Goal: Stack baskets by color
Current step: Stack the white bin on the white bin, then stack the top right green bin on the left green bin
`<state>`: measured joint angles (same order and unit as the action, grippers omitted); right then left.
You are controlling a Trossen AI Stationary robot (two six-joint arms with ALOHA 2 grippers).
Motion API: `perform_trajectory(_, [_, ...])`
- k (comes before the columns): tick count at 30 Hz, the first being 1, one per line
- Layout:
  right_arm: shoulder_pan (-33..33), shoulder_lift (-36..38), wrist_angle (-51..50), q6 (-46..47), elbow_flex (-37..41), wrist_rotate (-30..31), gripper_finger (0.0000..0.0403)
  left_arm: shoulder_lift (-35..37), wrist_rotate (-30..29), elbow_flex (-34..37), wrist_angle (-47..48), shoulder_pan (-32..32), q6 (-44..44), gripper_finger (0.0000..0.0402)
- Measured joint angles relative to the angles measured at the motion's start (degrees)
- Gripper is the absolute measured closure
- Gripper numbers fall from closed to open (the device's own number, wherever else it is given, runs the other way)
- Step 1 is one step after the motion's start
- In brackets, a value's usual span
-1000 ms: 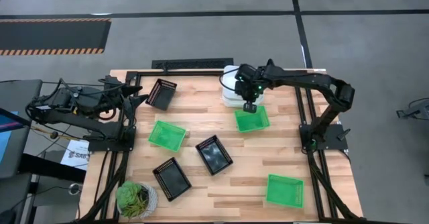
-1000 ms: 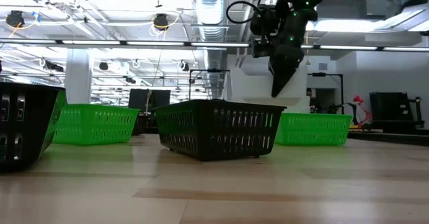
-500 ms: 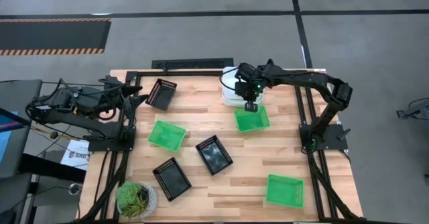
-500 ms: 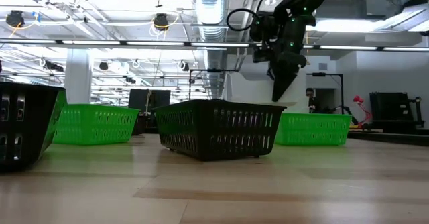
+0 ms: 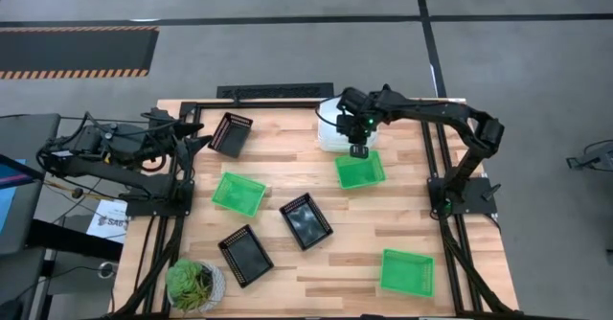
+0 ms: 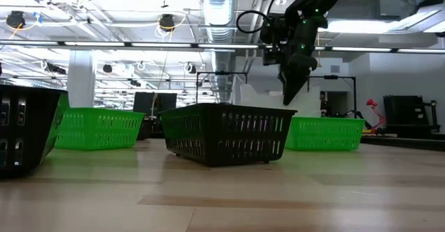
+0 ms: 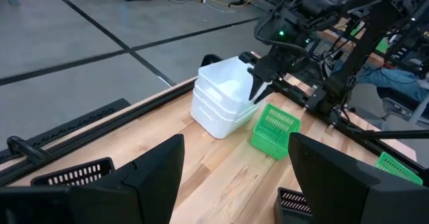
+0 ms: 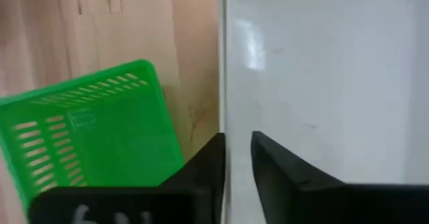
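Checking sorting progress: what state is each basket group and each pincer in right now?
White plastic baskets: nested in one stack.
Green plastic baskets: three, apart, unstacked.
Black mesh baskets: three, apart, unstacked.
Right pincer: slightly open at the white stack's rim.
Left pincer: open, waiting at left.

Three green baskets, three black baskets, three white baskets (nested in one stack), one potted plant, two arms
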<state>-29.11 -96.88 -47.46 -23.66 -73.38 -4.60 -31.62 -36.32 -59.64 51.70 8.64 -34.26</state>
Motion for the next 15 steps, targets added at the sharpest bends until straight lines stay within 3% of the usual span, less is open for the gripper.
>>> perform_trajectory(8, [-0.4, 0.0, -0.8, 0.5, -0.8, 0.0, 0.0245, 0.0, -0.4, 0.0, -0.1, 0.0, 0.2, 0.0145])
perform_trajectory(15, [-0.3, 0.1, -5.1, 1.3, -7.6, 0.1, 0.0224, 0.0, -0.1, 0.0, -0.2, 0.0, 0.1, 0.0145])
